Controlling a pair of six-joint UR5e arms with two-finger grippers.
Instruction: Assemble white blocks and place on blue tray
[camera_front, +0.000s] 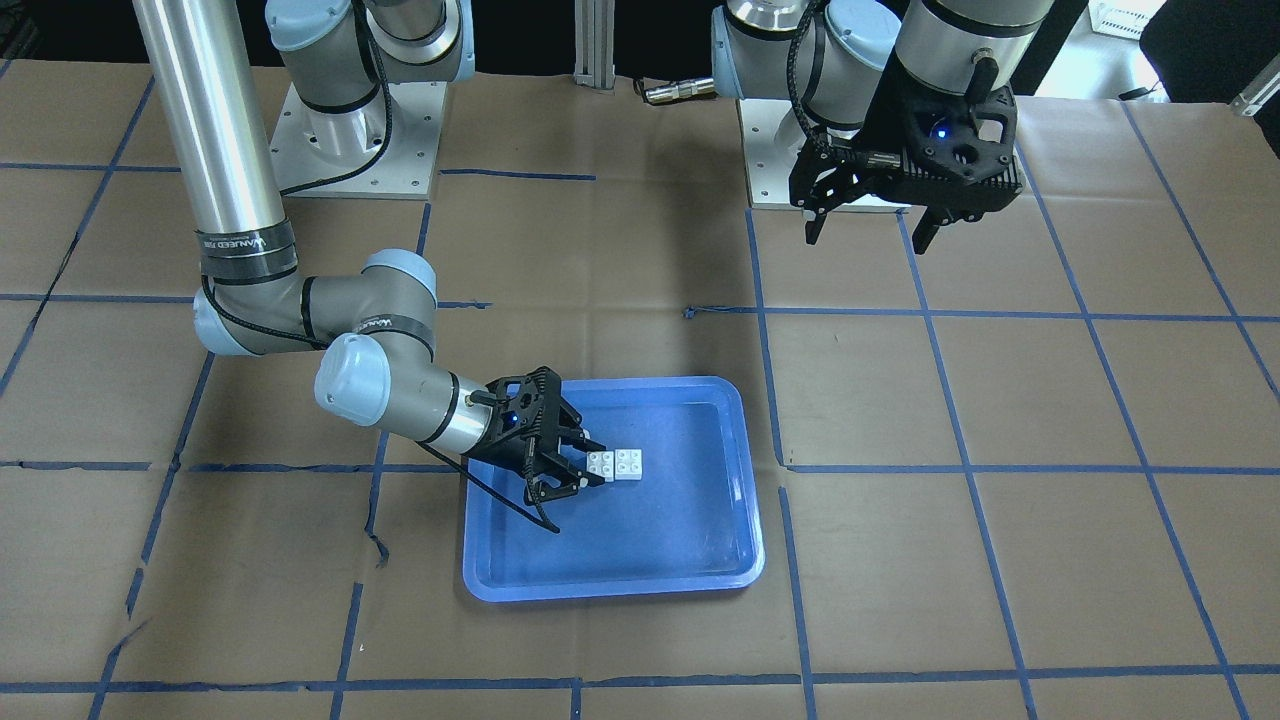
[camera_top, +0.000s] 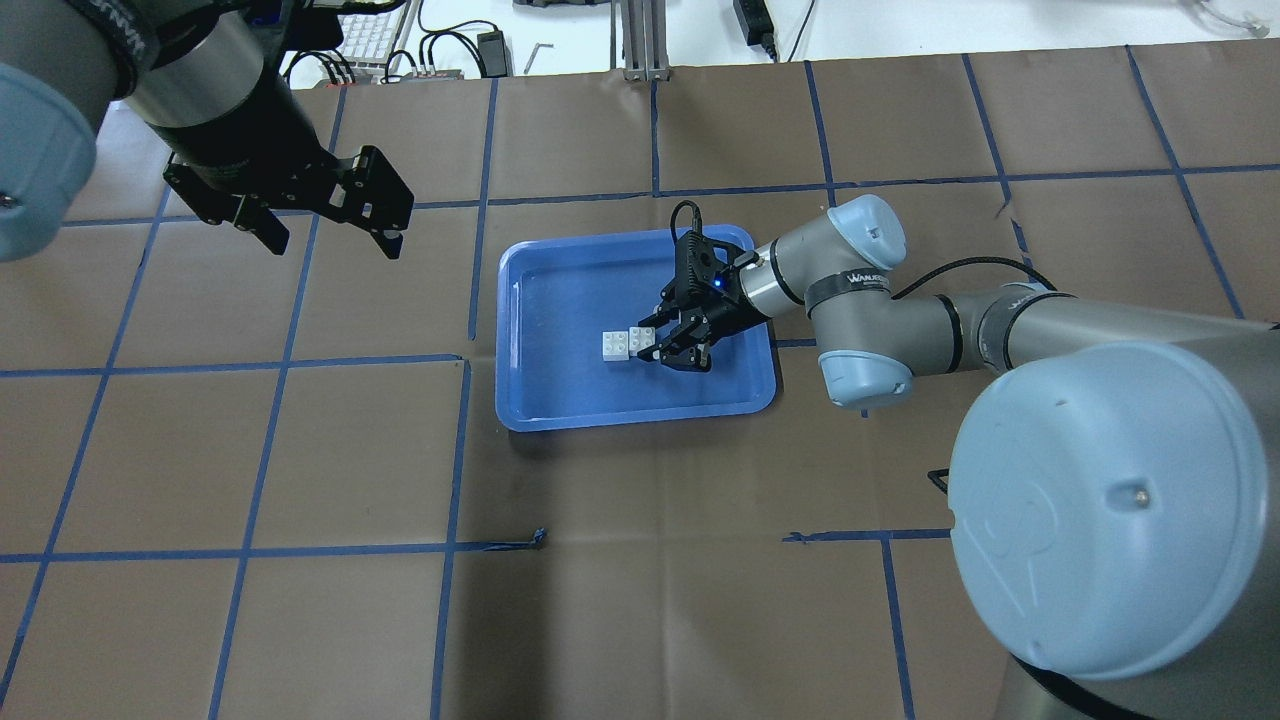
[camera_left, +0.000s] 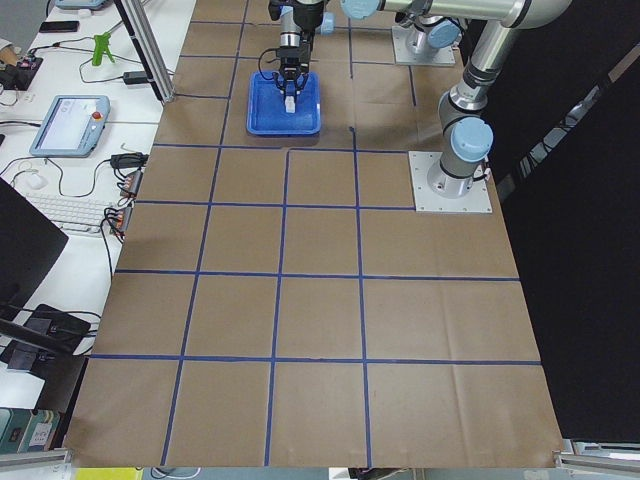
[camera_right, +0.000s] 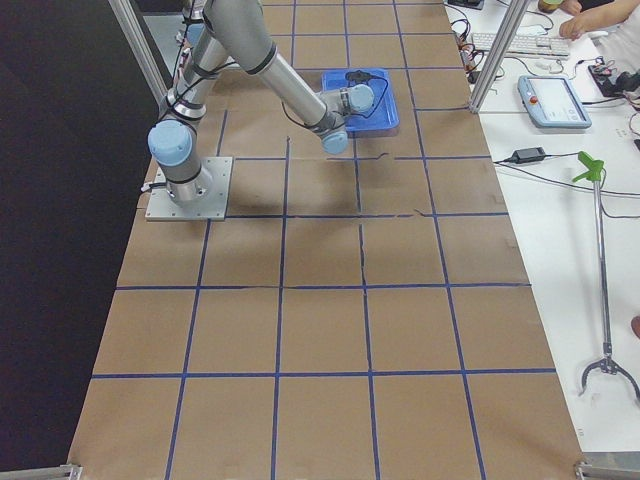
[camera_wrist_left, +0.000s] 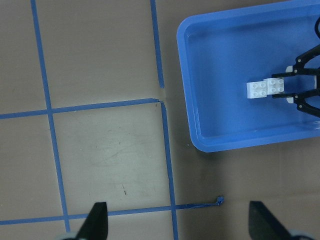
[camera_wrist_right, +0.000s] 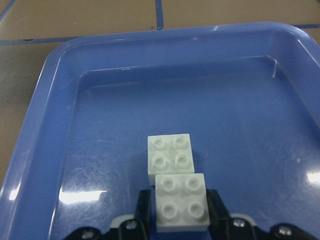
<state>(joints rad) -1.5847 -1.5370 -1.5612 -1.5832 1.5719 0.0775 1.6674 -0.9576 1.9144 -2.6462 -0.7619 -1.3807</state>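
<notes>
Two white blocks (camera_front: 618, 465) sit side by side on the bottom of the blue tray (camera_front: 610, 590). My right gripper (camera_front: 596, 461) reaches low into the tray and its fingers stand open at the sides of the nearer block (camera_wrist_right: 181, 202). The farther block (camera_wrist_right: 170, 155) sticks out in front. The overhead view shows the blocks (camera_top: 628, 343), the right gripper (camera_top: 652, 340) and the tray (camera_top: 640, 420). My left gripper (camera_front: 868, 235) hangs open and empty, high above the table near its base, and also shows overhead (camera_top: 325, 240).
The table is brown paper with a blue tape grid (camera_top: 460, 360). Both arm base plates (camera_front: 360, 140) stand at the robot's side. A keyboard and a pendant (camera_left: 68, 120) lie on a side bench. The tray also shows in the left wrist view (camera_wrist_left: 240, 145).
</notes>
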